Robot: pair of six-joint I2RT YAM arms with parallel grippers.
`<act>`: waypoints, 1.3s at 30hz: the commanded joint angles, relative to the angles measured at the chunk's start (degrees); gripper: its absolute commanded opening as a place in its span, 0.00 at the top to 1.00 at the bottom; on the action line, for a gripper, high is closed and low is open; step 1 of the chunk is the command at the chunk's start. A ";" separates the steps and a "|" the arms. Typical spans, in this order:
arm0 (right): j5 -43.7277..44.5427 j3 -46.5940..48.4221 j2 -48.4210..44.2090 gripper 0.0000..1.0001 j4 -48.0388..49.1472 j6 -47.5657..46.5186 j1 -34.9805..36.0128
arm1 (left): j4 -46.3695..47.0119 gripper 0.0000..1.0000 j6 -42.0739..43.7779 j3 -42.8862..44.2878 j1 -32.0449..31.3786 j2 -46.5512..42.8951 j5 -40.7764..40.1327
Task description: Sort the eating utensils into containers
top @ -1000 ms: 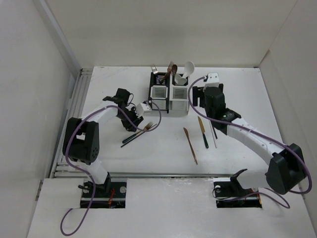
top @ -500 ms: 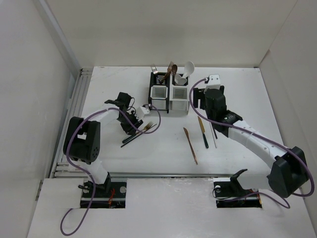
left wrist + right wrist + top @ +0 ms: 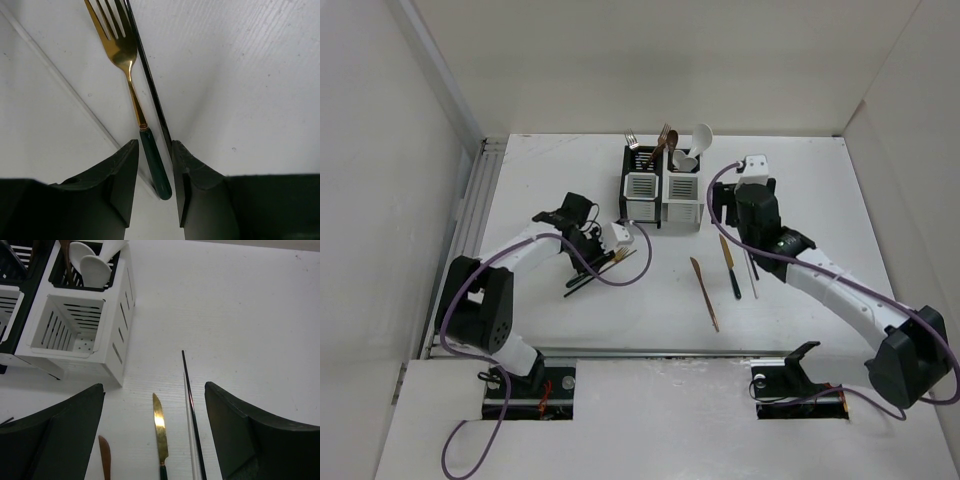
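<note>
A gold fork with a dark green handle (image 3: 131,75) lies on the table beside a thin black chopstick (image 3: 150,85). My left gripper (image 3: 154,147) is narrowly open, its jaws straddling the fork's handle with small gaps on both sides; in the top view it (image 3: 600,250) is left of the containers. My right gripper (image 3: 154,390) is wide open and empty above a gold knife (image 3: 160,432), a brown knife (image 3: 104,455) and a black chopstick (image 3: 190,400) with a white one beside it. The white container (image 3: 70,325) holds white spoons (image 3: 92,265). The black container (image 3: 642,185) holds forks.
The two containers stand side by side at the back middle of the table (image 3: 800,180). White walls enclose the table on the left, back and right. A rail runs along the left edge (image 3: 480,200).
My left gripper has barely moved and is still at the fork's handle. My right gripper has shifted slightly toward the front of the table and stays open.
</note>
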 commanded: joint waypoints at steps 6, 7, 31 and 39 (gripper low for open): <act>1.73 -1.93 -3.72 0.14 -1.09 1.91 0.60 | 1.98 0.71 -2.34 -1.61 -0.01 3.57 -2.66; 1.73 -1.93 -3.72 0.14 -1.70 1.91 0.60 | 1.98 0.69 -2.86 -1.09 -0.01 4.10 -3.27; 1.73 -1.93 -3.73 0.14 -2.84 2.44 0.60 | -3.11 0.68 1.27 1.81 1.31 1.72 2.96; 2.35 -1.93 -3.72 0.14 -3.37 2.44 0.60 | -0.66 0.69 -1.11 2.43 1.31 5.77 0.42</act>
